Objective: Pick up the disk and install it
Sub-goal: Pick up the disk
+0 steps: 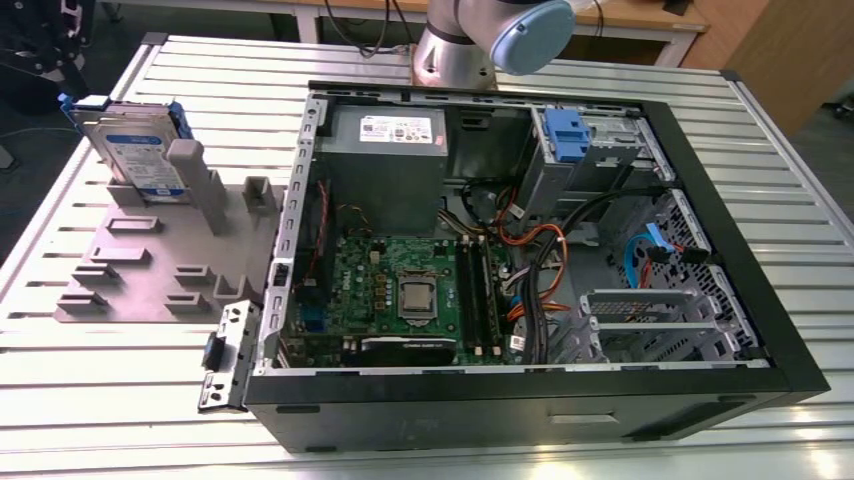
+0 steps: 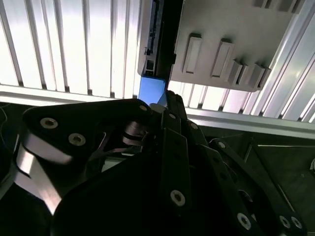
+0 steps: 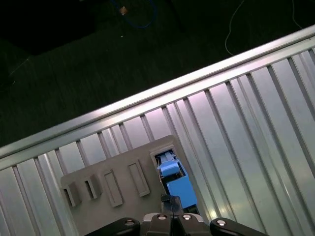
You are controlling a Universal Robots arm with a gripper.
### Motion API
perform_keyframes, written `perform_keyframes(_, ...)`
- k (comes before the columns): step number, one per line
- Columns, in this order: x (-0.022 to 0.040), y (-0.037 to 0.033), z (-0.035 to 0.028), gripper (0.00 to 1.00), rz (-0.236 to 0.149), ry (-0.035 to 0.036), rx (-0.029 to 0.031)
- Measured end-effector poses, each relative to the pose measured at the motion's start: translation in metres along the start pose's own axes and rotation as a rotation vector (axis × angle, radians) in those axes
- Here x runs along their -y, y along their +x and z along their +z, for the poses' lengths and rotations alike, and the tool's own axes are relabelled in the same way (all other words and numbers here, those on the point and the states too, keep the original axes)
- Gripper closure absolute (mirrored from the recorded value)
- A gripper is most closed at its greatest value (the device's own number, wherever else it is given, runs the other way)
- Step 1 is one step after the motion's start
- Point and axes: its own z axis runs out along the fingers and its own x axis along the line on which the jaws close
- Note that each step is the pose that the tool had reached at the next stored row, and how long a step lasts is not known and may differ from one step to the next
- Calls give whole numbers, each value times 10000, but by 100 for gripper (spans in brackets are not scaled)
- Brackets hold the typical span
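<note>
1. Hand: fingertips drawn together and nothing clamped between them, so it is empty. Its black linkages spread back toward the camera in the second wrist view.
2. In both wrist views the disk sits just past the fingertips, seen end-on, with its blue frame as the closest part. I can't tell the gap between hand and disk from those views.
3. In the exterior view the disk stands upright on edge, label facing the camera. It is slotted into the far end of a grey holder.
4. The holder lies flat on the slatted aluminium table, at 9 o'clock from the computer case. The disk is at about 10 o'clock from the case, outside it and well apart from the drive bays.
5. The case lies on its side with the panel off. Inside it:
   - the power supply is at 11 o'clock
   - the motherboard is at 7 o'clock
   - a blue caddy sits in the bay at 1 o'clock
6. The arm has its base at 12 o'clock from the case, at the table's far edge.
7. The first wrist view shows dark floor beyond the table edge.
</note>
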Motion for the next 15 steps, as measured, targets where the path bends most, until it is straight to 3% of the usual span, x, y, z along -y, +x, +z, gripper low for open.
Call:
perform_keyframes(9, 0, 0, 5, 89, -1127, -4, -35)
perform_keyframes(15, 0, 0, 8, 89, -1221, 18, -27)
